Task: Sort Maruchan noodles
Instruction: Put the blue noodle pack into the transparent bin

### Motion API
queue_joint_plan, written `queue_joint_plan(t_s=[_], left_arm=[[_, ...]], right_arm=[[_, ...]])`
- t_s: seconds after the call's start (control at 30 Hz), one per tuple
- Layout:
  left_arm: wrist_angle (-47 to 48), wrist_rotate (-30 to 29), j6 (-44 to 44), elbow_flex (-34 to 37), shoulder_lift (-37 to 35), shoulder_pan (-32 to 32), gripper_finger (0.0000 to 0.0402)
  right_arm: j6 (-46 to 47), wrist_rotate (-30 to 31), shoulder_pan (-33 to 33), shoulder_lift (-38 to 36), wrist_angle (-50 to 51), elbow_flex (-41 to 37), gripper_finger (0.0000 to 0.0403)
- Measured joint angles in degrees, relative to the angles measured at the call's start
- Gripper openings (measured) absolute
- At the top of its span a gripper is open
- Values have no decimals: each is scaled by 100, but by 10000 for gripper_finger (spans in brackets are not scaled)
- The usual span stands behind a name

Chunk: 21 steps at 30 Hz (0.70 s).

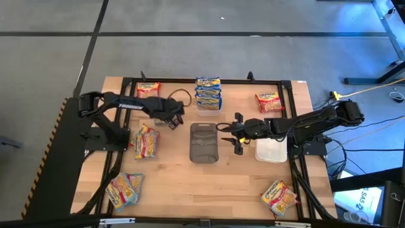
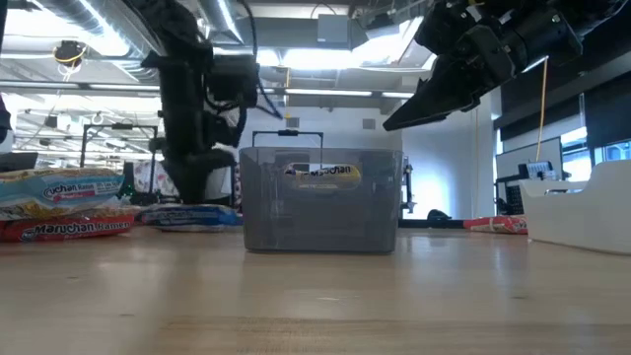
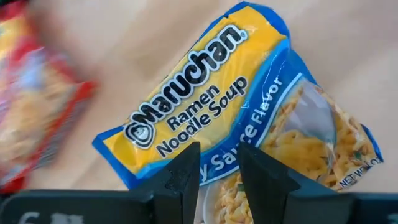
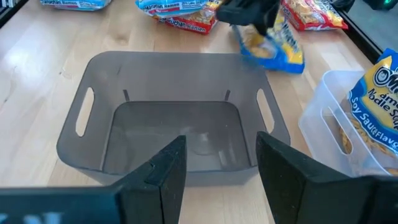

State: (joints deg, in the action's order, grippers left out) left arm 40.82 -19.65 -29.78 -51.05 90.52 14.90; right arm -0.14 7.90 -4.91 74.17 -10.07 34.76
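The Maruchan noodles lie about the table: a blue-labelled stack point(image 1: 208, 93) at the far edge, red-labelled packets point(image 1: 148, 89) point(image 1: 268, 101), and piles point(image 1: 147, 140) point(image 1: 125, 190) point(image 1: 280, 196). My left gripper point(image 1: 172, 120) point(image 3: 219, 165) is left of the grey bin point(image 1: 204, 142), shut on a blue-and-yellow packet point(image 3: 205, 93). My right gripper point(image 1: 229, 134) point(image 4: 221, 168) hangs open above the bin's right rim. The bin point(image 4: 174, 112) looks empty. A clear tub point(image 1: 272, 150) holds the blue-labelled stack point(image 4: 376, 106). My left gripper pinches the blue-and-yellow packet between its two fingers at the blue "Soy Sauce Flavor" band point(image 3: 225, 148), near one long edge. It comes from above, pointing down. In the right wrist view the packet point(image 4: 273, 50) hangs below the fingers; whether its lower end touches the table, I cannot tell.
A dark frame point(image 1: 190, 80) runs round the wooden table top. The grey bin point(image 2: 320, 202) stands mid-table, with the clear tub point(image 2: 582, 212) behind it. Bare wood shows along the near edge point(image 1: 202, 190) between the two near piles.
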Motion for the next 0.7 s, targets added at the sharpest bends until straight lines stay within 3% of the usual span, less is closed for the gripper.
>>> queue_joint_plan(t_s=[0.4, 0.7], left_arm=[[-343, 692, -293, 2, 7, -1176, 108], [-326, 997, -1473, 9, 11, -1860, 108]], right_arm=[[-11, 0, 0, 2, -17, 2, 166], [-11, 0, 0, 2, -18, 2, 166]])
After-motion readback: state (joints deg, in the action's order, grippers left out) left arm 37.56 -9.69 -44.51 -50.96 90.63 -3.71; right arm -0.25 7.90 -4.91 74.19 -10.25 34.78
